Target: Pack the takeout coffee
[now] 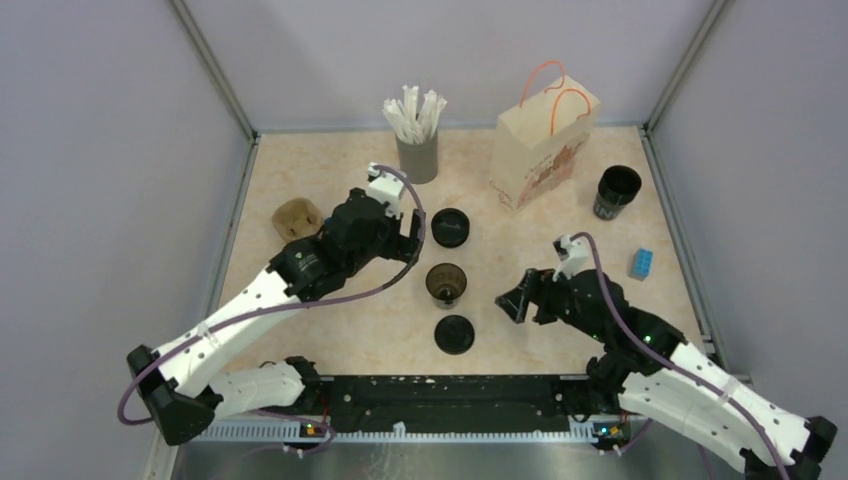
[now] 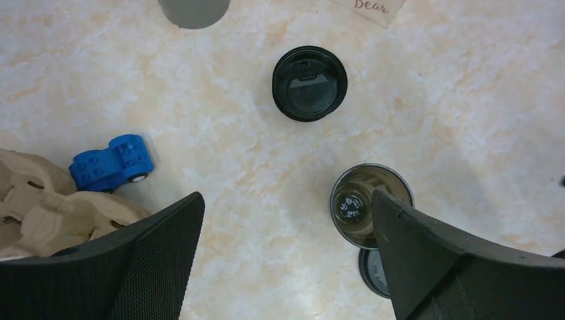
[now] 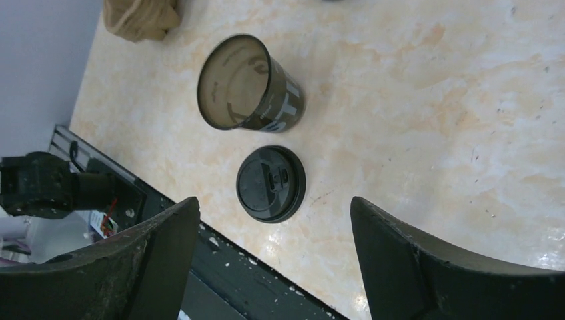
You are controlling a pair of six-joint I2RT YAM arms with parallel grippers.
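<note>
Coffee cup (image 1: 446,284) upright, ungripped | left pincer (image 1: 412,238) apart, well above and left of it | right pincer (image 1: 512,298) apart, near

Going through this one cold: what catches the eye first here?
A lidless dark cup stands mid-table between a far lid and a near lid, both flat and black. The left gripper and right gripper hang open on either side of it. A paper bag with orange handles stands at the back right.
</note>
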